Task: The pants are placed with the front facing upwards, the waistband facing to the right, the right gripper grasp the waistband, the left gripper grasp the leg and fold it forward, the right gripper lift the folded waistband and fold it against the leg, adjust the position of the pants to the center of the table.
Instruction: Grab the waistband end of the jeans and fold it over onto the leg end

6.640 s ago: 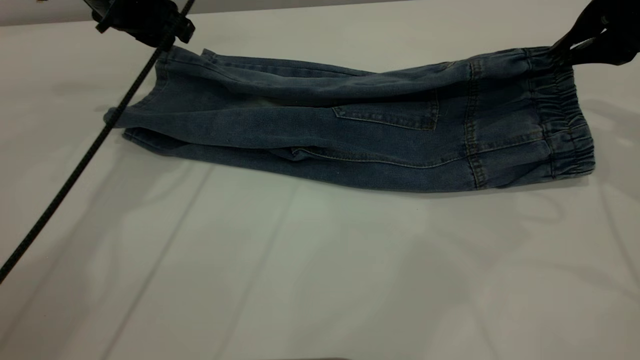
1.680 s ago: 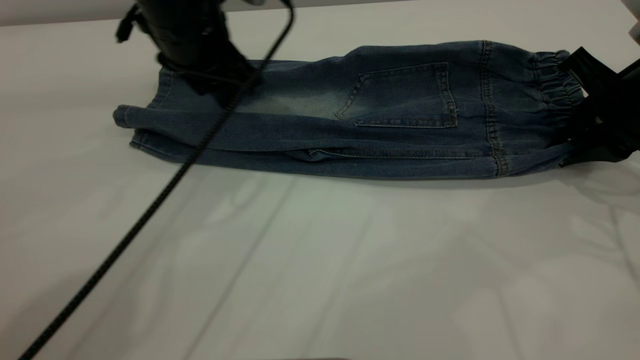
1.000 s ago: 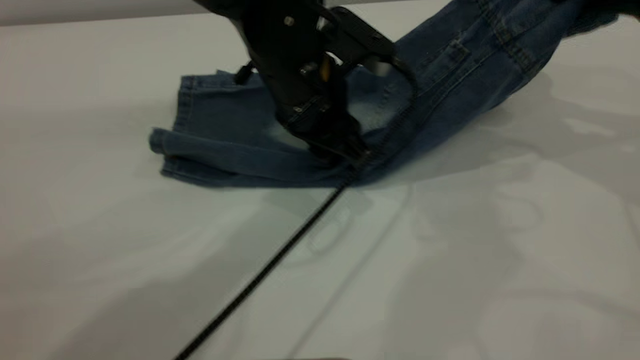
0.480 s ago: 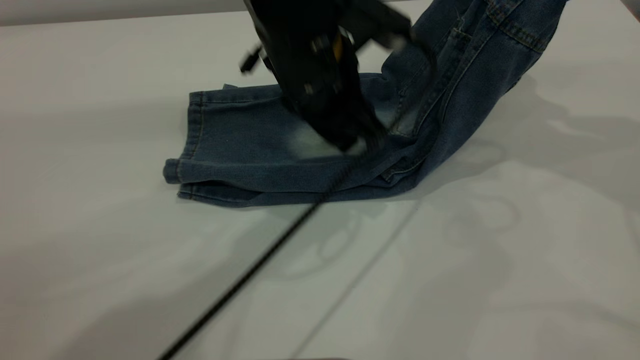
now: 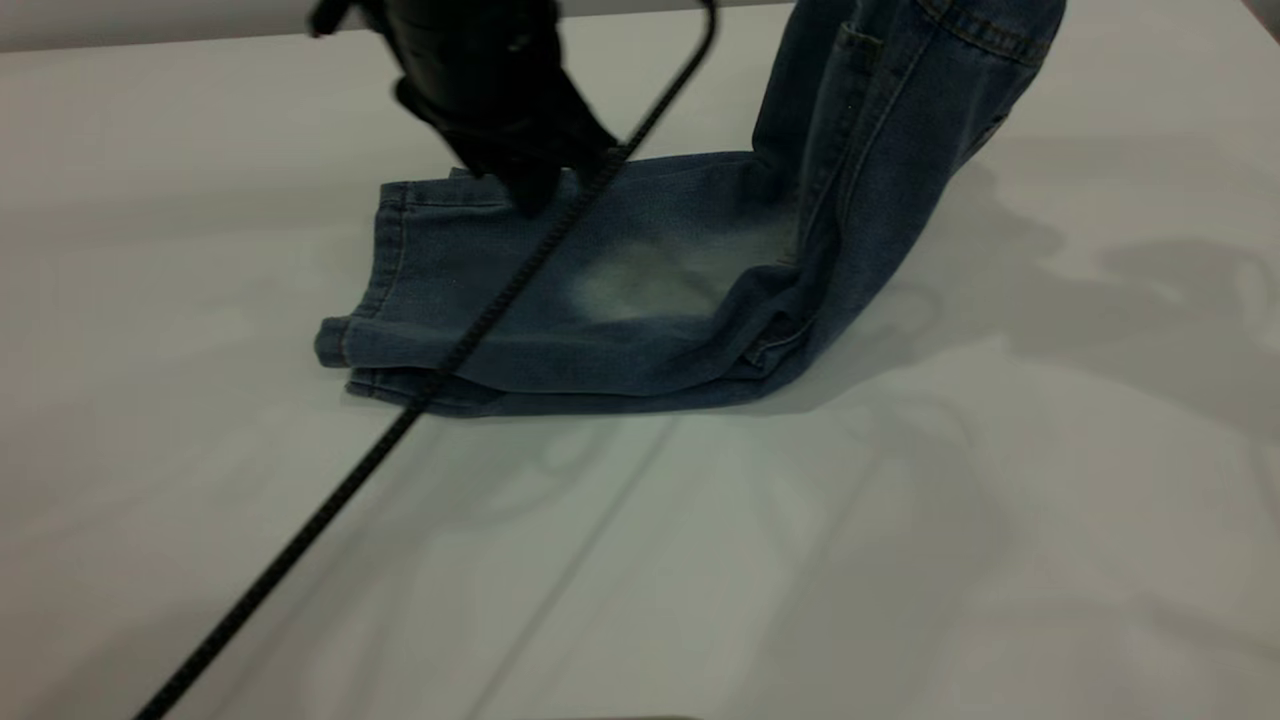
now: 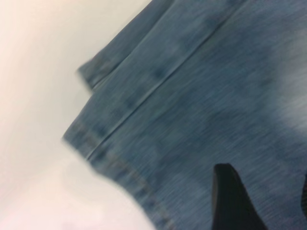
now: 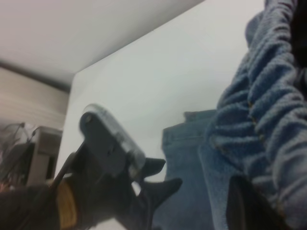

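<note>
Big white table (image 5: 900, 560), plain and smooth. On it, the pants (image 5: 600, 290): leg half flat, long way running side to side. Waistband (image 7: 268, 120) end up high, above the right end of the flat leg, bunched tight in the right gripper (image 7: 288, 158). Next, probably down and over onto the leg. Left gripper (image 5: 530, 175) over the far hem of the leg, fingers (image 7: 160, 182) apart, holding nothing.
</note>
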Controlling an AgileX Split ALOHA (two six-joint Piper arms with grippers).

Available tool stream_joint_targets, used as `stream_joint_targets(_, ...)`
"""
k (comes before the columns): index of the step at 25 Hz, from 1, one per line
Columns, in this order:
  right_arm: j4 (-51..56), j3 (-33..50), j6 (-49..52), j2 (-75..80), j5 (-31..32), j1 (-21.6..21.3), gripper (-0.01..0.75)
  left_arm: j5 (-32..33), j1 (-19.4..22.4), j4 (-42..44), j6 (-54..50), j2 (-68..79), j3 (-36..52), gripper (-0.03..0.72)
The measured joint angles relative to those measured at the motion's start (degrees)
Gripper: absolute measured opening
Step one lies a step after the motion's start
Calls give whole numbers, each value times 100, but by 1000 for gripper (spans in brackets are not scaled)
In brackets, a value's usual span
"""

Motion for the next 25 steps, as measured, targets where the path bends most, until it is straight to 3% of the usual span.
stream_joint_targets(10, 58, -10, -456, 0, 1137, 0, 111, 137, 49, -39, 0, 525, 0, 317)
stream_joint_targets(25, -21, -227, -775, 0, 1653, 0, 111, -408, -402, -253, 0, 824, 0, 317)
